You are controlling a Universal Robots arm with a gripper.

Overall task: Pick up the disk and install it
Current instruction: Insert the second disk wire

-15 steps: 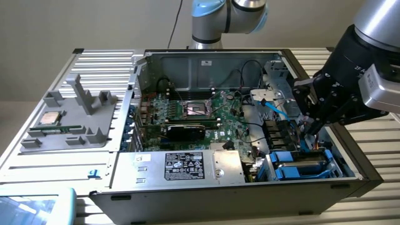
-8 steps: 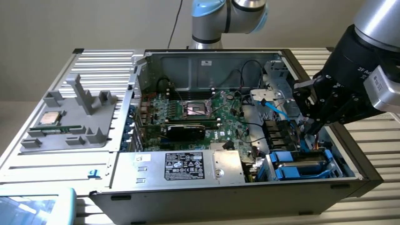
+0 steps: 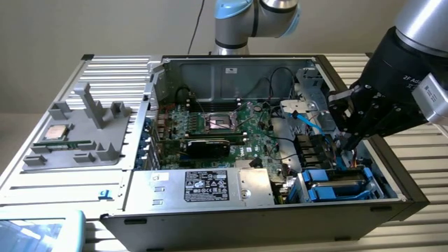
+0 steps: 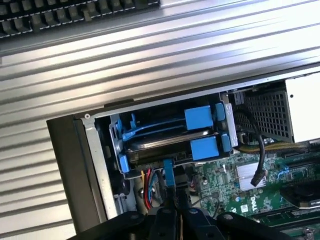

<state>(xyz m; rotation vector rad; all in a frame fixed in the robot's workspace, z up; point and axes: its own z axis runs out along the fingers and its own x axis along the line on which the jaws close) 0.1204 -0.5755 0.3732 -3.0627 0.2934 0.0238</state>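
The disk (image 3: 339,185) lies in the drive bay at the near corner of the open computer case (image 3: 231,210), on the exterior view's right. Its dark body sits in a blue plastic carrier. In the wrist view the disk (image 4: 160,146) shows between blue carrier clips (image 4: 204,148), under a second blue carrier. My gripper (image 3: 348,143) hangs just above and behind the bay, fingers shut. Seen from the wrist, the gripper (image 4: 176,200) points at a narrow blue tab (image 4: 168,172) on the bay's edge. Whether the tips touch that tab I cannot tell.
The motherboard (image 3: 224,128) fills the case's middle, with a silver power-supply box (image 3: 210,185) at the near side. Blue and black cables (image 3: 308,121) run beside the gripper. A grey fixture (image 3: 77,136) with a CPU chip (image 3: 56,132) stands on the exterior view's left.
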